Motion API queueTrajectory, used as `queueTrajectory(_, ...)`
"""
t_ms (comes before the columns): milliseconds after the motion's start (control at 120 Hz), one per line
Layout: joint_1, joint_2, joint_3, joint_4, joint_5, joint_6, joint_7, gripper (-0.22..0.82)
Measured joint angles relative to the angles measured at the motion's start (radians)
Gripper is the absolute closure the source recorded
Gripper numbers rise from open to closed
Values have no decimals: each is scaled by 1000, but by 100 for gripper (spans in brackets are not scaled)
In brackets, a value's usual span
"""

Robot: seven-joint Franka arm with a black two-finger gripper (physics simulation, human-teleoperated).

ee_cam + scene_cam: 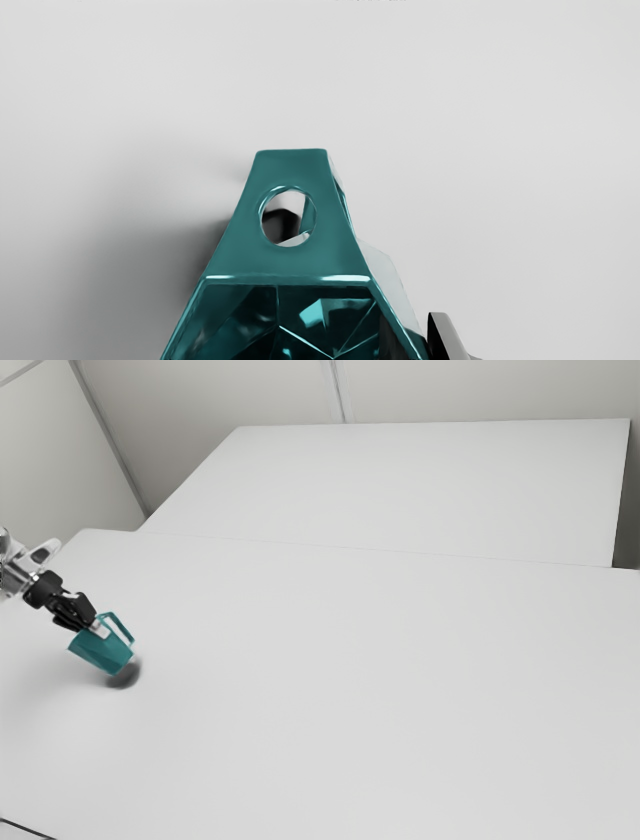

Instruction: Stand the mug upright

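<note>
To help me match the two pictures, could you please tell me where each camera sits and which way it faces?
Exterior view: beside the robot, looking down across the smooth white table; the silver-and-black arm enters from the view's left, its black two-finger hand at the tilted, faceted teal mug.
Wrist view: on the hand, looking past the mug's holed handle toward the table; part of the hand shows at the bottom edge.
Shared: mug, hand, white tabletop.

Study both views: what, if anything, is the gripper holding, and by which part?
The gripper holds the mug by its wall at the rim, near the handle, one finger outside and the other apparently inside.
</note>
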State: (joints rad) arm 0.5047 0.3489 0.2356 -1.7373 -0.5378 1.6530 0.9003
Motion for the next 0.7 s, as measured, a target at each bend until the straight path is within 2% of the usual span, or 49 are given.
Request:
queueTrajectory(158, -62, -83, -48, -84, 75, 97, -63, 77)
queueTrajectory(333, -174, -204, -95, -234, 191, 270, -180, 77)
queueTrajectory(450, -263, -267, -99, -290, 295, 357, -291, 77)
queueTrajectory(700, -349, -381, -177, -423, 444, 482, -569, 77)
